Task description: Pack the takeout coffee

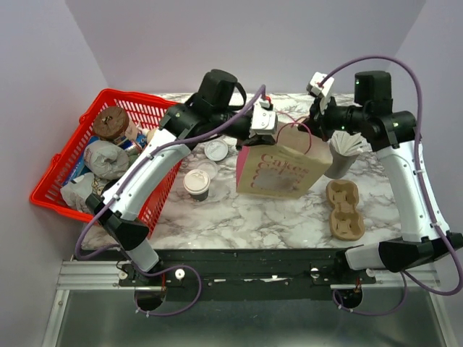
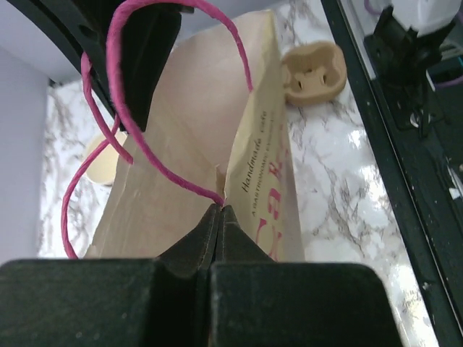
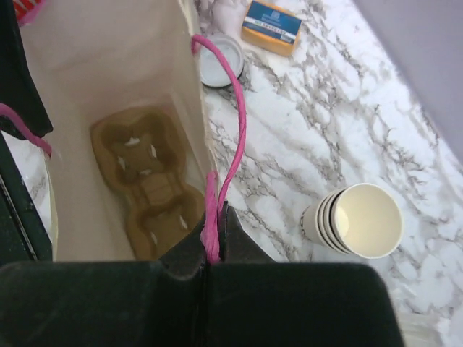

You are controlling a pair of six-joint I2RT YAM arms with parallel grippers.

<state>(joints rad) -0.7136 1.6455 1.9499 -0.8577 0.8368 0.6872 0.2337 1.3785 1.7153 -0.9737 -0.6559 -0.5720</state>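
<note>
**Top external view**
- Item 1: takeout coffee [image 1: 196,184]. Cream cup with a brown lower band and a white lid. It stands upright on the bench [image 1: 289,224], just beside the red basket [image 1: 54,173] and left of the paper bag [image 1: 278,173], apart from it. Not packed.
- Item 2: paper bag. Upright at mid-bench, with both arms meeting at its mouth.
- Item 3: spare cup carrier [image 1: 343,210]. Flat on the bench to the right of the bag.
- Item 4: grey cup [image 1: 343,153] of white sticks, behind the spare carrier.
- Item 5: loose white lid [image 1: 215,150], left of the bag.

**Left wrist view**
- Left fingers [image 2: 219,211]: clenched on the bag's rim, where the pink handle [image 2: 110,72] meets the paper.
- The coffee is out of frame.

**Right wrist view**
- Right fingers [image 3: 213,242]: clenched on the opposite handle [image 3: 235,123], so the mouth gapes wide.
- Bagged carrier [image 3: 148,184]: lies on the bag floor, both of its 2 wells empty.
- Stack of cream cups [image 3: 358,220]: on the bench beside the bag.

**Status**
- Done: the bag is open and 1 carrier is inside.
- Left: the coffee must go into the bag, probably into a well of the bagged carrier.
- Judged under halfway.
- Both pairs of fingers are occupied, so 1 likely has to let go to fetch the cup.
</note>
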